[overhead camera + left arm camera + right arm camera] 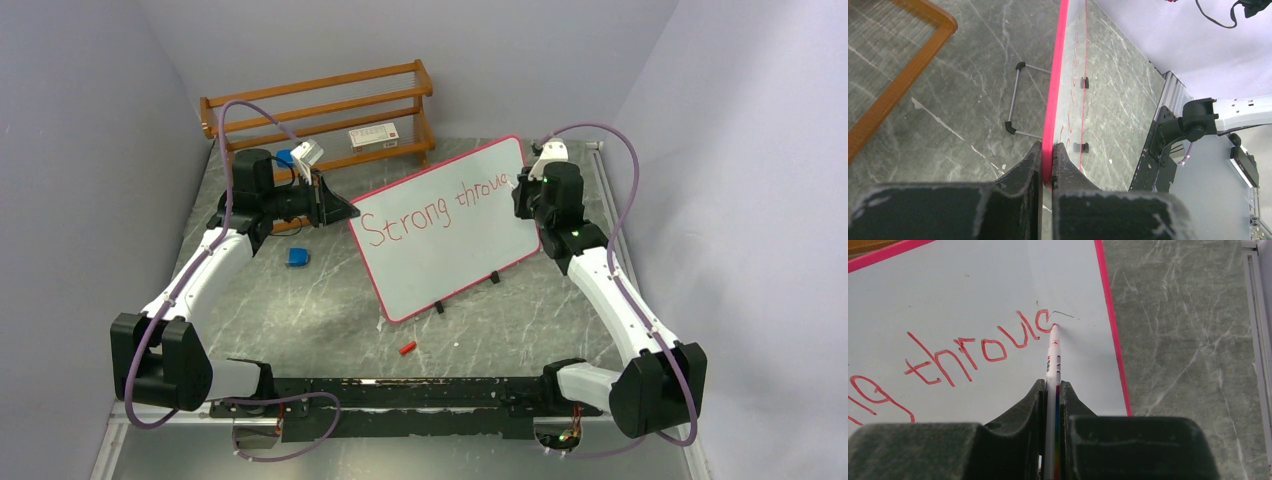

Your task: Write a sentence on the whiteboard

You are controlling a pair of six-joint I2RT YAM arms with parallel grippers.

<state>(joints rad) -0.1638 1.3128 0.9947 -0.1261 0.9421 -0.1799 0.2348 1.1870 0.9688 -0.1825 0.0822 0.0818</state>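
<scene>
Standing tilted back on its small black feet in the middle of the top view, the whiteboard looks light, thin and stiff, with a slick face that offers no grip. I judge the pink-red rim the sensible place to hold it, and expect it would tip or slide on the marbled table if pressed without bracing. The left gripper is clenched on that rim at the board's upper left corner in the top view, one finger on each side of the pink strip. The right gripper is clamped on a slim white marker, whose red tip touches the board near its upper right corner. The sentence reads "Strong throu" plus a part-formed letter, in loose red handwriting climbing toward the upper right; no second line is written yet. The marker looks light and smooth, so a firm pinch on its barrel suits it.
</scene>
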